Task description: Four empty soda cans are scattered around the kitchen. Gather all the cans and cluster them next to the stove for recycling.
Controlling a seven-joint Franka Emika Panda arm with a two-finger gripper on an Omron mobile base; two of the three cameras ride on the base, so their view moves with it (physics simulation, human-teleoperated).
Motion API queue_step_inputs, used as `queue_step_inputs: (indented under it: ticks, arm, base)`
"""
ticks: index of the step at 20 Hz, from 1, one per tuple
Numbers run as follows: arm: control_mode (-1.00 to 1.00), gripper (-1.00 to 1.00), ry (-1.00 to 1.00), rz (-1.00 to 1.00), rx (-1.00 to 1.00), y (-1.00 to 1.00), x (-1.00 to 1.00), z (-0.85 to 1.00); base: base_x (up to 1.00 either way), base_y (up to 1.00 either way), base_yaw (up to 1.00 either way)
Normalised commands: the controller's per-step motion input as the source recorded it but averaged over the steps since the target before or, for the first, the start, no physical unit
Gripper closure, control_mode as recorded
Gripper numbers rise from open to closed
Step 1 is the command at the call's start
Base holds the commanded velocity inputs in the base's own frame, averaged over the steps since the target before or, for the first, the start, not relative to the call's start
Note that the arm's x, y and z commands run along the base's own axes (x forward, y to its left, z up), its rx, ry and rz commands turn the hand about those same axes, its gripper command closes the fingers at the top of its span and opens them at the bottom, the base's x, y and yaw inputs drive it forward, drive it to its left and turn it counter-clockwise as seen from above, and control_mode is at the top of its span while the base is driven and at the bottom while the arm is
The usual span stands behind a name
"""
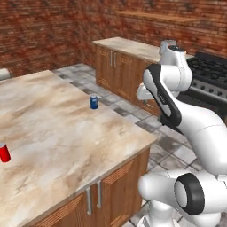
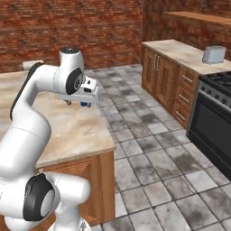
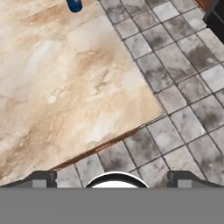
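A red soda can (image 1: 4,152) stands upright near the left edge of the marble island counter (image 1: 66,133). A blue can (image 1: 94,102) stands farther along the same top, close to its floor-side edge, and appears again at the top of the hand view (image 3: 74,5). My gripper (image 3: 113,178) hovers above the island's corner, open, with nothing between its fingertips (image 3: 43,177). In the right base view the gripper (image 2: 76,103) hangs under the white hand, with the blue can (image 2: 85,105) peeking out just behind it. The black stove (image 1: 208,75) stands across the aisle.
A wooden cabinet run with a beige top (image 2: 180,52) flanks the stove (image 2: 214,117) and carries a grey toaster (image 2: 213,54). Grey tiled floor (image 2: 149,149) separates the island from it. Brick walls close the back.
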Motion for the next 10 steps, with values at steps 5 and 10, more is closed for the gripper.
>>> queue_step_inputs:
  ticks: [5, 10]
  arm:
    - [1.00, -1.00, 0.00, 0.00, 0.00, 0.00, 0.00, 0.00]
    - [1.00, -1.00, 0.00, 0.00, 0.00, 0.00, 0.00, 0.00]
  base:
    - [0.50, -0.02, 0.35]
    - [0.57, -0.08, 0.31]
